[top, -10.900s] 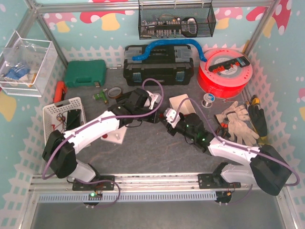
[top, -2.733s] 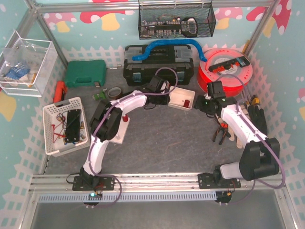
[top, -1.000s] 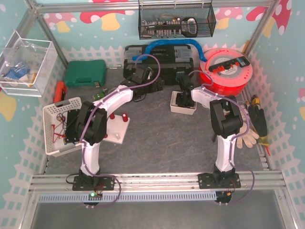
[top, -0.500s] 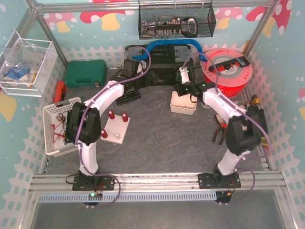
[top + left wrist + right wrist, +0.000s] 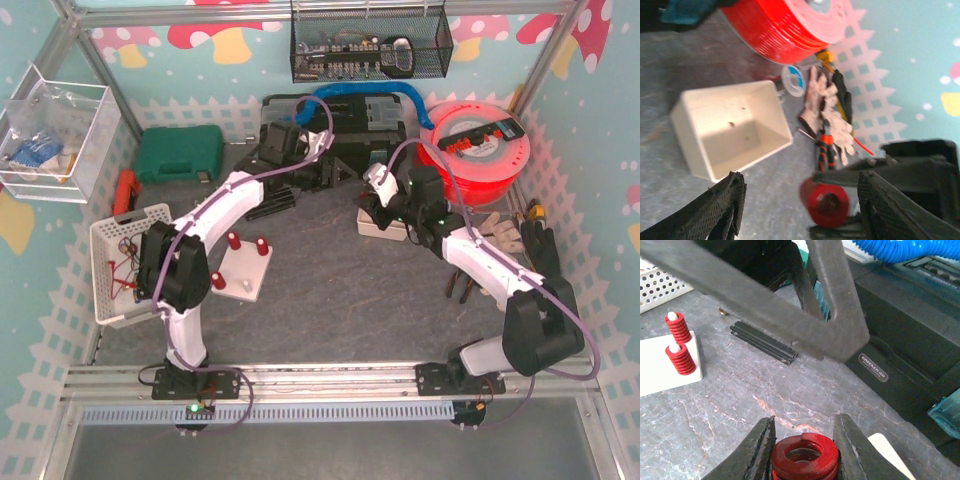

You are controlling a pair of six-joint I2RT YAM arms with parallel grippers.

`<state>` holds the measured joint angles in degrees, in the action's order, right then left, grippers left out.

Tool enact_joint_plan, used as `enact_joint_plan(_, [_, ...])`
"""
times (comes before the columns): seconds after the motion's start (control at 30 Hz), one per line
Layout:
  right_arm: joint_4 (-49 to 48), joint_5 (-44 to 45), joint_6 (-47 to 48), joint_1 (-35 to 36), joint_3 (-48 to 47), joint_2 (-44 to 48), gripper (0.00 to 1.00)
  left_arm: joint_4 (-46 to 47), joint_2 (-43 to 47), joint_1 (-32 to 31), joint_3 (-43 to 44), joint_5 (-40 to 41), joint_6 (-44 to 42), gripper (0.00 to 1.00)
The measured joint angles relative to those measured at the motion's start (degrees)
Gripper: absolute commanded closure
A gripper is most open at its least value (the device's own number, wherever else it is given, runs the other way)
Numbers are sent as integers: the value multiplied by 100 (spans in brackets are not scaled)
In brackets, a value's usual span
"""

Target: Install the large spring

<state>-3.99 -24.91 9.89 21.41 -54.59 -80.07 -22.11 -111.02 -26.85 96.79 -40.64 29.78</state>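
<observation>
The large red spring [image 5: 802,458] was held tight by the right gripper [image 5: 802,447], near the white box [image 5: 730,132]. The left gripper [image 5: 795,215] was spread wide. Wires [image 5: 124,263] were kept in the white basket [image 5: 101,265].

Robot workshop cell, staged for testing.
A left arm [image 5: 215,215] and a right arm [image 5: 480,262] are bolted to an aluminium frame [image 5: 330,378] at the edge of a grey bench [image 5: 340,310]. On it lie a toolbox [image 5: 335,140], a green case [image 5: 178,153], a red spool [image 5: 475,150] and gloves [image 5: 500,235]. A wire basket [image 5: 370,45] hangs on a cartoon mushroom-and-fence backdrop [image 5: 30,230].
</observation>
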Motion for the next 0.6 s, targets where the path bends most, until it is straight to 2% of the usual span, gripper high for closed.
enact_joint_plan(0.13, [-223, 81, -4, 4, 17, -4, 95, 7, 188, -146, -35, -323, -24, 39])
enact_joint_plan(0.27, [46, 411, -509, 7, -374, -306, 96, 7, 538, -184, -361, -175, -11, 45])
enact_joint_plan(0.43, [1167, 721, -1845, -9, -1744, -1121, 95, 219, 1073, -179, -1021, 684, 61, 55])
enact_joint_plan(0.6, [2144, 313, -3731, -72, -2885, -1657, 95, 1012, 1773, -358, -1939, 1867, -109, 60])
